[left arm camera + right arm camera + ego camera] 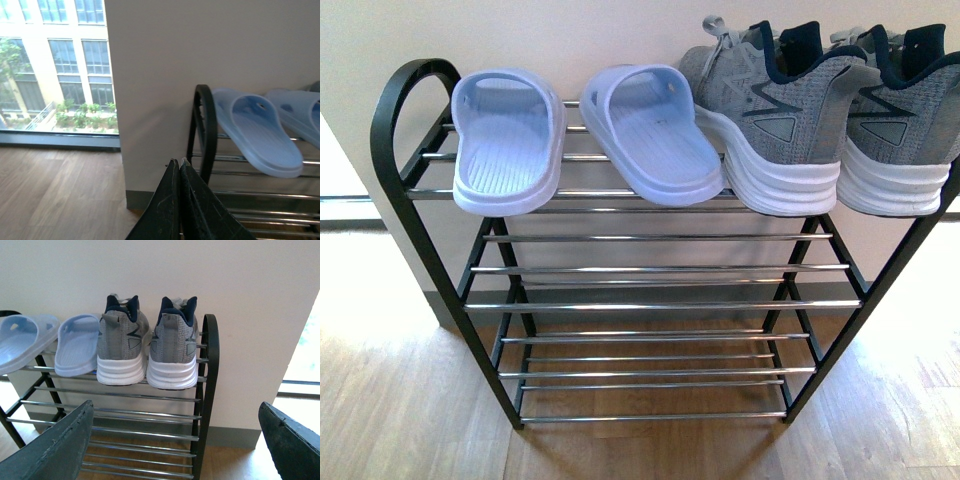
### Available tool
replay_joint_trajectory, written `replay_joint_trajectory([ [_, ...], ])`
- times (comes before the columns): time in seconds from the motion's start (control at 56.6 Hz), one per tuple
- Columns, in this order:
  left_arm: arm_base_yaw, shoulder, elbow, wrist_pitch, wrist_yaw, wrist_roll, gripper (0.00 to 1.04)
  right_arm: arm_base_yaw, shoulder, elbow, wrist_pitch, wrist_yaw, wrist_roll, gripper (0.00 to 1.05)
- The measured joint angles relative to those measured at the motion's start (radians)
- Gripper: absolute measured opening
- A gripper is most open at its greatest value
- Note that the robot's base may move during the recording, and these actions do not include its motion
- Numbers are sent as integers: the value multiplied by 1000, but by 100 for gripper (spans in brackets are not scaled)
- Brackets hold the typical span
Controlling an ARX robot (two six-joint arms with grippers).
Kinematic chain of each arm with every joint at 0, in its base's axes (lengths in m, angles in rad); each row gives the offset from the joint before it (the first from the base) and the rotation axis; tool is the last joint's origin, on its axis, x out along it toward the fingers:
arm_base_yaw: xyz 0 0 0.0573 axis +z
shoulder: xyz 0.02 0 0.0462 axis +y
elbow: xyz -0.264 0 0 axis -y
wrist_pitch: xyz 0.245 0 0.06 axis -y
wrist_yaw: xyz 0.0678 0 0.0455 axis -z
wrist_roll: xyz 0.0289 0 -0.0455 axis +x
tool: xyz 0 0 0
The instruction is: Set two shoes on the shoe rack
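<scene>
The black shoe rack [665,303] with chrome bars stands against the wall. On its top tier lie two pale blue slide sandals, one on the left [507,140] and one beside it [651,132]. Two grey knit sneakers stand at the right, heels outward: one [778,120] and one at the edge [900,125]. The right wrist view shows both sneakers [121,347] [173,350] and the sandals [76,345]. My right gripper [177,440] is open and empty, back from the rack's right end. My left gripper [178,162] is shut and empty by the rack's left end [205,130], near a sandal [260,132].
The rack's lower tiers [660,370] hold nothing. A pale wall [570,30] runs behind the rack. Wooden floor [410,410] lies around it. A large window [55,70] shows past the wall's left corner, and a bright opening [305,365] lies to the right.
</scene>
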Motion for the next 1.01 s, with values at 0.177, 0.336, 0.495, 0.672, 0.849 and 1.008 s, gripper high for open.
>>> replay_joint_trajectory([
  [0.177,4,-87,-40,-31,9,0,1,0,0,0,0,-1,0,96],
  [0.336,4,-145,-45,-80,10,0,1,0,0,0,0,-1,0,96],
  [0.495,4,-195,-45,-130,10,0,1,0,0,0,0,-1,0,96],
  [0.672,4,-248,-45,-184,10,0,1,0,0,0,0,-1,0,96],
  [0.849,4,-311,-45,-251,10,1,1,0,0,0,0,-1,0,96],
  [1.008,5,-439,-44,-388,10,0,1,0,0,0,0,0,0,96],
])
